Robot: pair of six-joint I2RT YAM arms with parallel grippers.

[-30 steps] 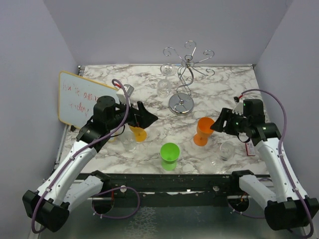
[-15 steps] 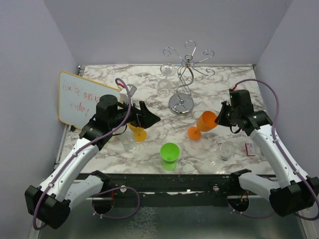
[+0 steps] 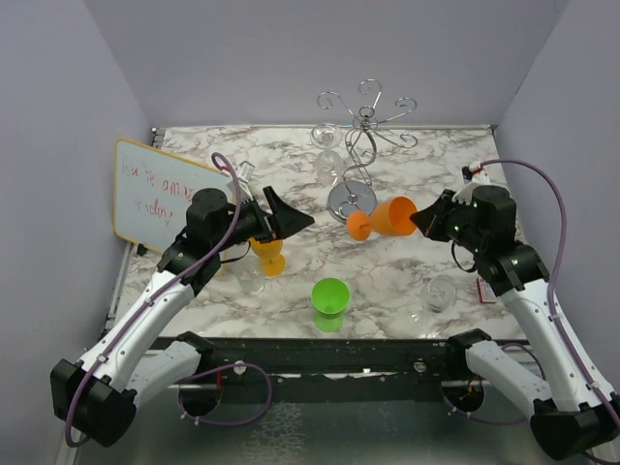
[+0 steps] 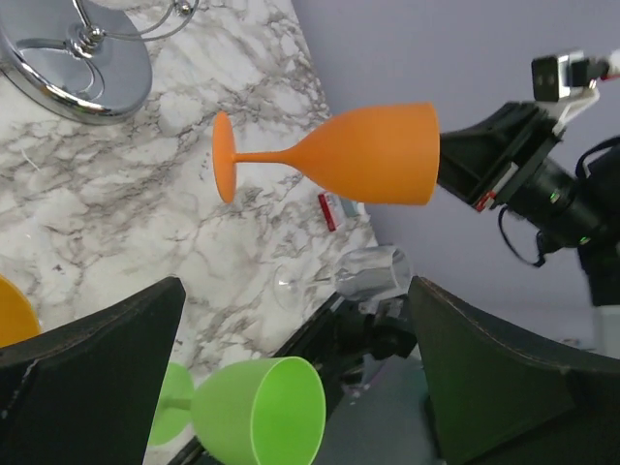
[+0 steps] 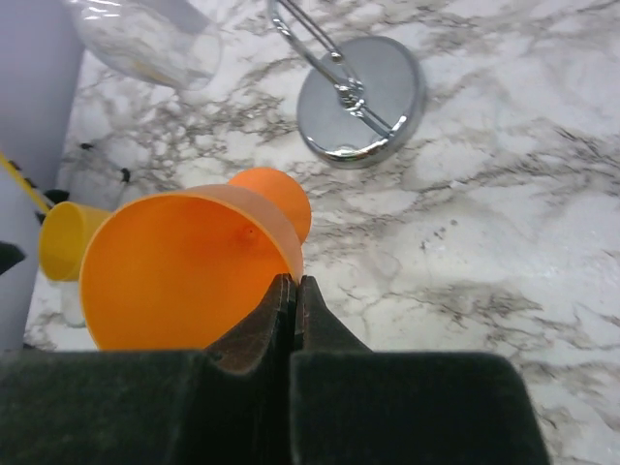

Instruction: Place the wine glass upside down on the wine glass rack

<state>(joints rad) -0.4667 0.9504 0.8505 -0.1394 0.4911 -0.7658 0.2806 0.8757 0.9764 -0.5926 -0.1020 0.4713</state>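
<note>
Rn: 1 rack [image 3: 350, 200], 1 orange glass [image 3: 392, 216].

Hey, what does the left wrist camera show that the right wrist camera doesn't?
Only the left wrist view: the green glass, a clear glass, and the orange wine glass in full side profile, held horizontal with its foot toward the rack.
Only the right wrist view: the right gripper shut on that glass's rim, looking into the bowl, plus a second clear glass.
Both: the orange wine glass, the wine glass rack at its mirrored base, and a yellow glass.
</note>
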